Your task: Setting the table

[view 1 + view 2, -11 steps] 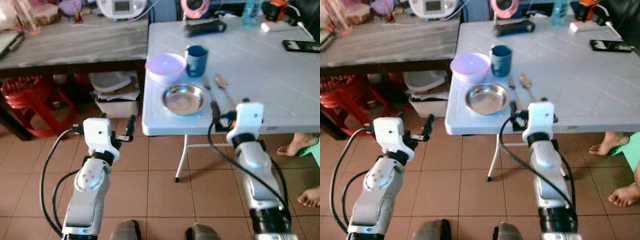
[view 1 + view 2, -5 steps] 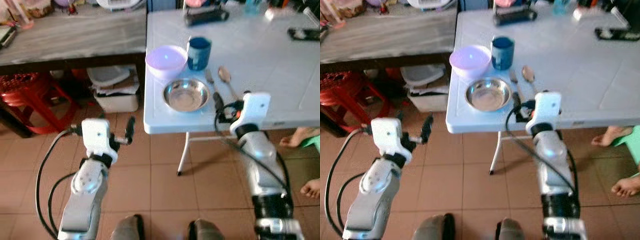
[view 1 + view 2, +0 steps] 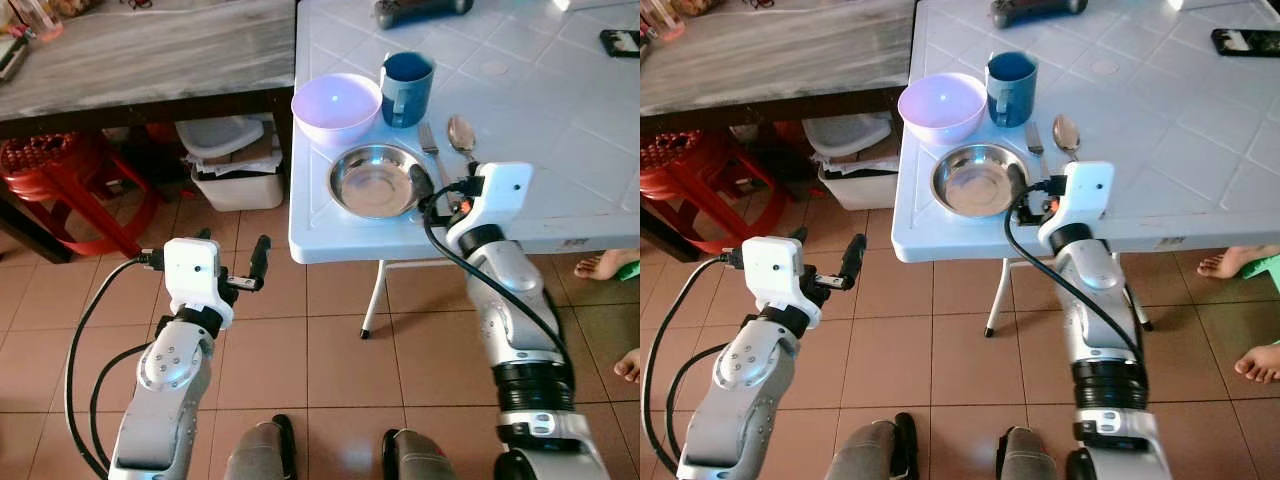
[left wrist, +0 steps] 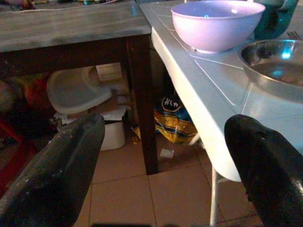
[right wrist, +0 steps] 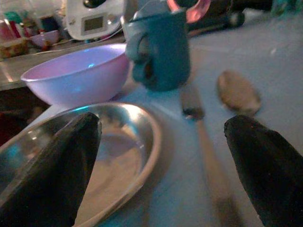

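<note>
1. White folding table [image 3: 560, 150] carries a shallow round steel plate [image 3: 375, 181] near its front edge.
2. Pale lilac plastic bowl [image 3: 336, 103] sits just behind the plate; dark teal mug [image 3: 406, 87] stands just right of the bowl.
3. Metal fork [image 3: 431, 146] and metal spoon [image 3: 462, 135] lie side by side, right of the plate, in front of the mug.
4. Right gripper [image 3: 432, 192] is over the table's front edge at the plate's right rim; fingers spread wide in the wrist view, holding nothing.
5. Left gripper [image 3: 237, 262] hovers over the tiled floor left of the table, slightly higher than its top; fingers [image 4: 61, 161] spread apart, empty.
6. Grey wooden table [image 3: 140, 60] stands left of the white one, red plastic stool [image 3: 60, 180] beneath it.
7. A person's bare foot [image 3: 600, 266] is on the floor at right.
</note>
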